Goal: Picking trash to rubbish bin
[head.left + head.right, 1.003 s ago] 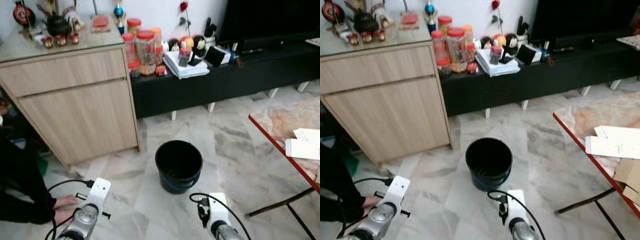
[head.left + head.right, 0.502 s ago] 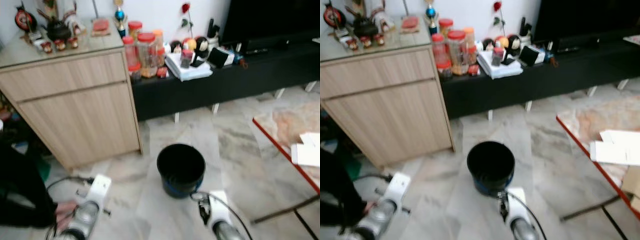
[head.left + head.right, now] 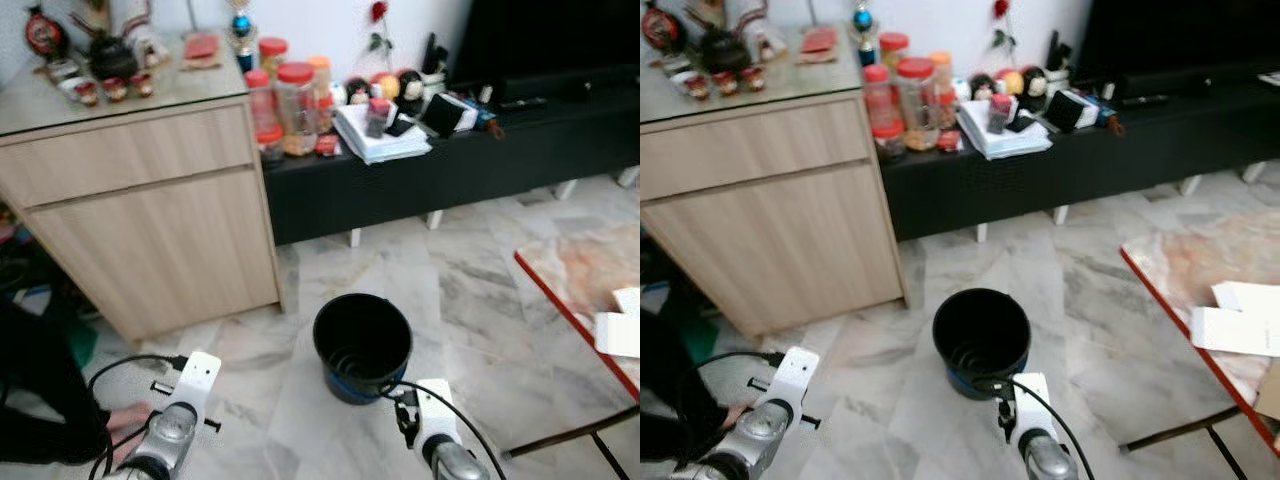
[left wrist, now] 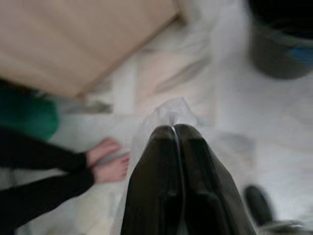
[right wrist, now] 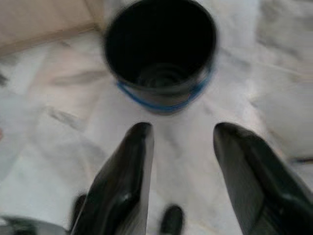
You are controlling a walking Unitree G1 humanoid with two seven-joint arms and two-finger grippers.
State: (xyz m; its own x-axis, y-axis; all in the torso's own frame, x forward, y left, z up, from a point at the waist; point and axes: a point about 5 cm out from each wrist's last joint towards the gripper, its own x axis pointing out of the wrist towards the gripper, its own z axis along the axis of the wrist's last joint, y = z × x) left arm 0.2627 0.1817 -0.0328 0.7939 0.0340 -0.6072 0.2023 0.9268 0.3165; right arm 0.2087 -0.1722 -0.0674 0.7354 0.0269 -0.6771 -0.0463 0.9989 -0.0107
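On marble floor (image 3: 470,300): black bin (image 3: 362,345) between cabinet (image 3: 150,215), table edge (image 3: 570,315).

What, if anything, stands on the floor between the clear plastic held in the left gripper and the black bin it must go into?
Nothing visible does. The left gripper is shut on a scrap of clear plastic, and only bare marble floor lies between it and the open black bin. A person's feet are off to the other side.

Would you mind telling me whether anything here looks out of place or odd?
One thing: a person's bare feet stand on the marble floor close beside the left pincer, which is shut on a clear plastic wrapper. The black bin stands upright and nothing is spilled.
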